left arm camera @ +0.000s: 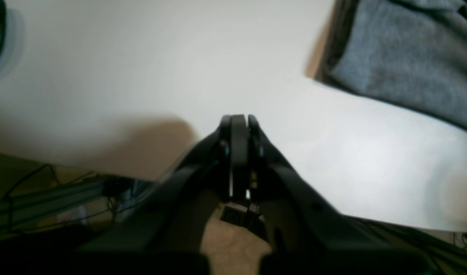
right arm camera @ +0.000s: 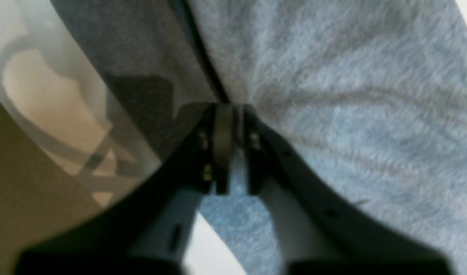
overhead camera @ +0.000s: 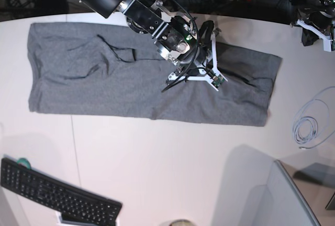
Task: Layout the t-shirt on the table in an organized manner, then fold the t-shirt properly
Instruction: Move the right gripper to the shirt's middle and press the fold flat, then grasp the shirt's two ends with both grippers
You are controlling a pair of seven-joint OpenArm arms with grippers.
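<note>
- Shirt [overhead camera: 104,79] is lying as a long folded band across the table [overhead camera: 172,153] top, 9 to 3 o'clock.
- Right gripper [right arm camera: 233,110] is raised at a fold edge near band centre; grasp unclear, cannot tell.
- Left gripper [left arm camera: 239,120] is clenched, empty, parked at 2 o'clock.
- Best to pinch both layers before folding.
- Room is lying open toward 6 o'clock; keyboard [overhead camera: 57,194] at 7.

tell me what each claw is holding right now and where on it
The left claw is shut on nothing, over the bare table. The right claw is raised above the table at a fold of the t-shirt; whether it grips cannot be told.
</note>
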